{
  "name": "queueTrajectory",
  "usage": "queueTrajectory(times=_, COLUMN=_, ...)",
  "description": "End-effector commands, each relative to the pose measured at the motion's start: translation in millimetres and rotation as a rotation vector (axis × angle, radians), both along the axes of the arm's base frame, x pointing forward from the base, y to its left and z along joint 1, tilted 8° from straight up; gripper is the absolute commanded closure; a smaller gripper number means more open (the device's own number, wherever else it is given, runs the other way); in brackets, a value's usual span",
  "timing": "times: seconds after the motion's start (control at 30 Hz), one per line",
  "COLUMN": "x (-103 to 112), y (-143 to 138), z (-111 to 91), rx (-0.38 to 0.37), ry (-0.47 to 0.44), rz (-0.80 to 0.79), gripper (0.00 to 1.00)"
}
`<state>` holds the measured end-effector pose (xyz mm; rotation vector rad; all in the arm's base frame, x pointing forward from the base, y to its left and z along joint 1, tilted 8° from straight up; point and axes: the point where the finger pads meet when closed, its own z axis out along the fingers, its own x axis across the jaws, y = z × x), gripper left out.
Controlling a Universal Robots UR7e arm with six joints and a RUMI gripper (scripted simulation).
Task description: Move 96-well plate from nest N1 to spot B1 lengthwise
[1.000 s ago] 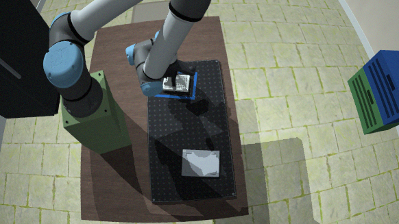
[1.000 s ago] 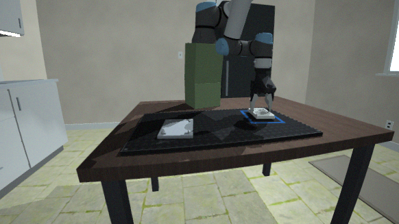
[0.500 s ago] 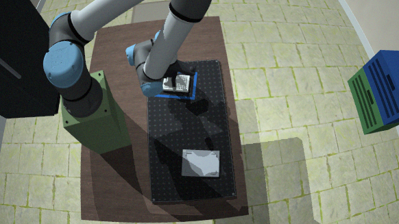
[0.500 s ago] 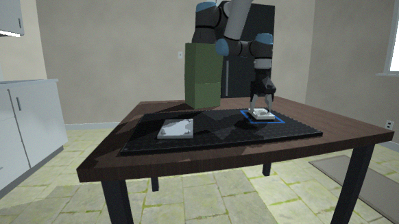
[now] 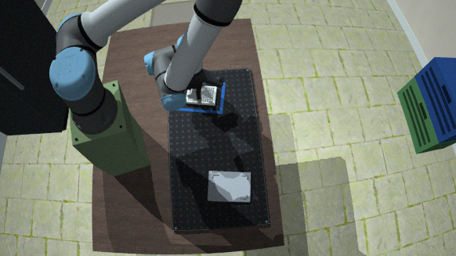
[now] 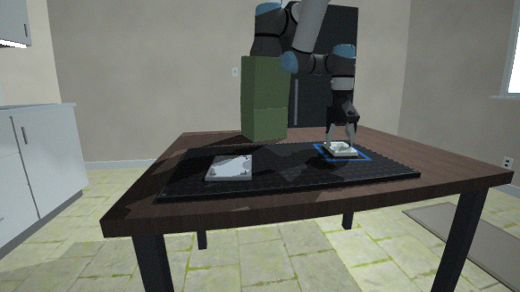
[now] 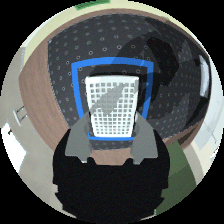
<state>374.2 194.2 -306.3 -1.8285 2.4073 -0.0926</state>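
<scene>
The white 96-well plate point(image 5: 208, 94) point(image 6: 341, 148) point(image 7: 111, 105) sits between my fingers, inside the blue taped outline B1 point(image 5: 204, 111) point(image 6: 348, 160) point(image 7: 75, 95) at the far end of the black mat point(image 5: 219, 147) point(image 6: 290, 177). Its long side runs along the outline's long side. My gripper point(image 6: 339, 139) point(image 7: 112, 111) points straight down and is shut on the plate's near end. The plate is low on the mat; I cannot tell whether it touches. The grey plate nest N1 point(image 5: 229, 186) point(image 6: 230, 167) lies empty at the mat's other end.
The mat lies on a brown table point(image 5: 129, 69) point(image 6: 402, 154). The arm's green pedestal point(image 5: 114, 143) point(image 6: 264, 101) stands at the table's side. A dark cabinet point(image 5: 19, 49) stands behind it. A blue-green crate point(image 5: 431, 104) is on the floor, far off.
</scene>
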Motion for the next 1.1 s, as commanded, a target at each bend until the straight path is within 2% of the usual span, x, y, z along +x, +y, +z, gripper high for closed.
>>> queueTrajectory(times=0.0, x=3.7, y=0.0, z=-0.4, rx=0.001, ry=-0.006, rz=-0.001, gripper=1.00)
queueTrajectory(times=0.73, x=2.4, y=0.0, z=-2.5, rx=0.000, ry=-0.004, rz=0.000, gripper=1.00)
queueTrajectory(times=0.77, x=2.4, y=0.0, z=-2.5, rx=0.000, ry=-0.004, rz=0.000, gripper=0.00)
queueTrajectory(times=1.07, x=2.4, y=0.0, z=-2.5, rx=0.000, ry=-0.004, rz=0.000, gripper=0.00)
